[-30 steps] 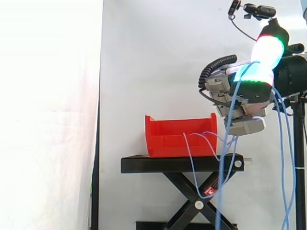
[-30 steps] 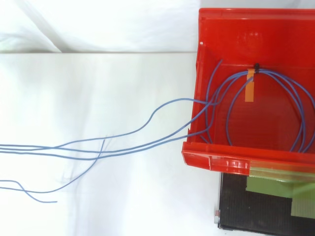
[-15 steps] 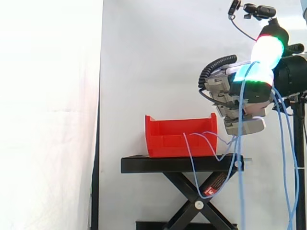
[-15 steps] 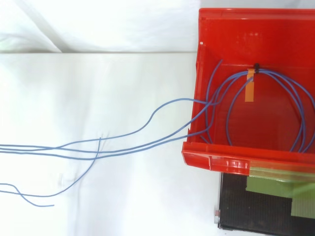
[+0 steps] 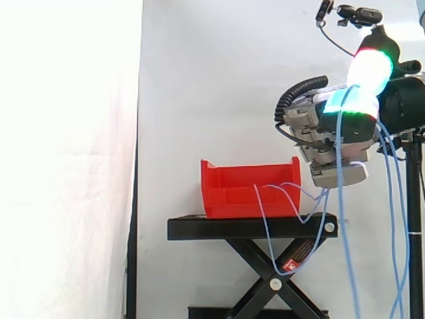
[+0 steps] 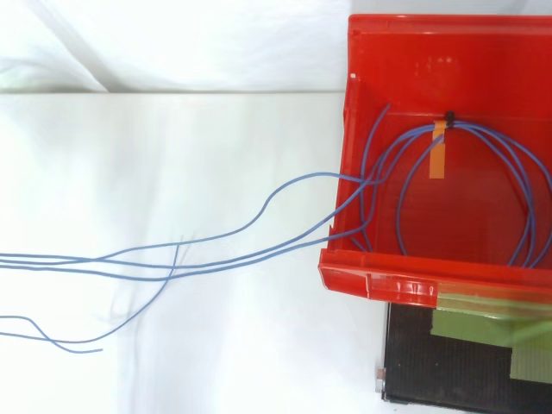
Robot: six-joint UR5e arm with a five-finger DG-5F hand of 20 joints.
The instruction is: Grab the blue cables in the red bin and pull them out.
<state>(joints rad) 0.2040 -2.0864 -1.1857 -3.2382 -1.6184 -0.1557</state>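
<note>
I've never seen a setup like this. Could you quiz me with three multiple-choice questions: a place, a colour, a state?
1. The red bin stands on: A) the floor; B) a black stand; C) a chair.
2. The tape strip inside it is: A) orange; B) white; C) purple.
3. The blue cables are: A) all inside; B) partly looped inside, partly trailing out; C) all out.
Answers: B, it sits on the stand; A, plainly orange from above; B, loops inside, strands over the wall.

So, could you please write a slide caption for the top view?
Blue cables loop inside the red bin and trail out over its wall toward the left edge.
</note>
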